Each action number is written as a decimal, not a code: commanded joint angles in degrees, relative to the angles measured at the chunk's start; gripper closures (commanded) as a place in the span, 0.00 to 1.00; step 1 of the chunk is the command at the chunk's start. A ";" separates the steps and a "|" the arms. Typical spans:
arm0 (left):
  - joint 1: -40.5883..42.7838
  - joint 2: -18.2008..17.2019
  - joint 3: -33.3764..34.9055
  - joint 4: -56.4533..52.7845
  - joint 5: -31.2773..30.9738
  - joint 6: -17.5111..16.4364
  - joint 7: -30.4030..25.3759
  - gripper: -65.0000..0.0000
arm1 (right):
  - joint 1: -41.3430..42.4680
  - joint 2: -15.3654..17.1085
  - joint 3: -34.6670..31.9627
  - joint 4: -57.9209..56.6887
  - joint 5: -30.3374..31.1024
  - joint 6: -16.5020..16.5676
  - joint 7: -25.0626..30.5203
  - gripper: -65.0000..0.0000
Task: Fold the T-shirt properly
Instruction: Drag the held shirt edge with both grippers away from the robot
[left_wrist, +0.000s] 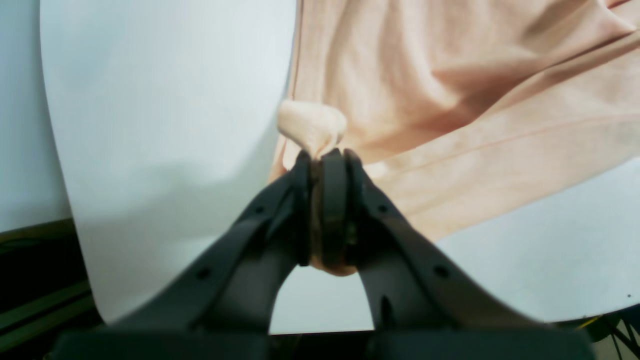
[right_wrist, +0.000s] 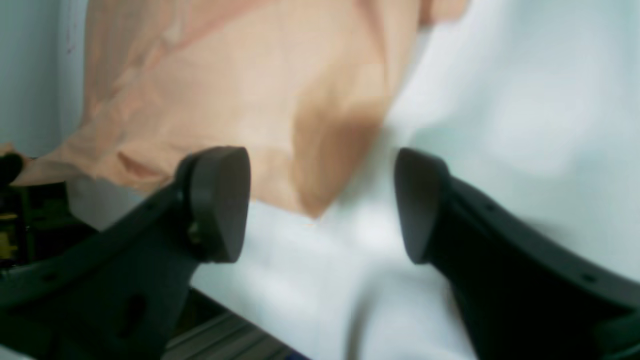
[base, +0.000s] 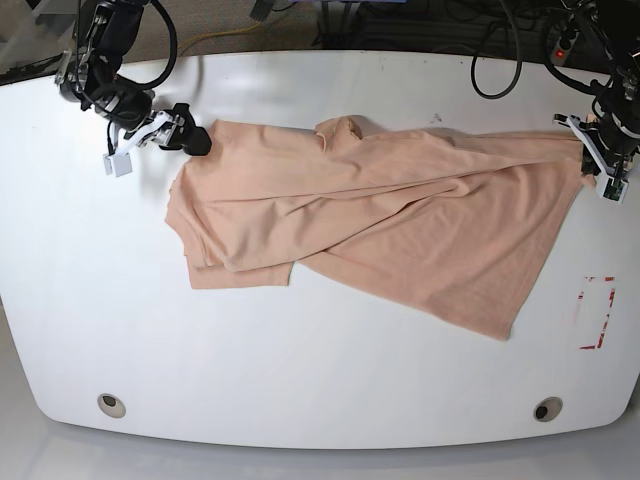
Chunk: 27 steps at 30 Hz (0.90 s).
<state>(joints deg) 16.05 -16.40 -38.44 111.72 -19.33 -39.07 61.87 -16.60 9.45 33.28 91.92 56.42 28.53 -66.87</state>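
The peach T-shirt (base: 400, 210) lies spread and wrinkled across the white table (base: 300, 370), with one part folded over at the left. At the table's right edge, my left gripper (base: 594, 152) is shut on a corner of the shirt. The left wrist view shows a small bunch of cloth pinched between its fingertips (left_wrist: 322, 156), and the T-shirt (left_wrist: 450, 100) stretches away behind. My right gripper (base: 192, 139) sits at the shirt's upper left corner. In the right wrist view it (right_wrist: 320, 202) stands open with nothing held, and a corner of the T-shirt (right_wrist: 225, 90) lies just beyond its fingers.
A red-marked rectangle (base: 597, 312) is on the table near the right edge. Two round grommets (base: 112, 404) (base: 547, 408) sit near the front edge. Cables (base: 495, 60) run along the back. The table's dark edge (left_wrist: 30, 280) shows beside the left gripper.
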 joint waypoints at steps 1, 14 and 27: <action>-0.45 -0.87 -0.20 0.85 -0.40 0.08 -0.90 1.00 | -0.06 -1.23 0.09 0.96 0.24 0.26 0.81 0.33; -0.45 -0.96 1.38 0.94 -0.49 0.08 -0.90 1.00 | -0.06 -7.48 -2.46 2.45 -5.13 0.26 1.24 0.36; -2.30 -1.13 1.38 0.76 -0.32 0.43 -0.90 1.00 | 0.56 -4.05 -2.29 3.16 -4.78 0.78 2.12 1.00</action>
<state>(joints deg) 14.35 -16.56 -36.69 111.72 -19.31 -39.05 62.04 -15.77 4.19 30.81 93.71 49.95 28.56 -65.12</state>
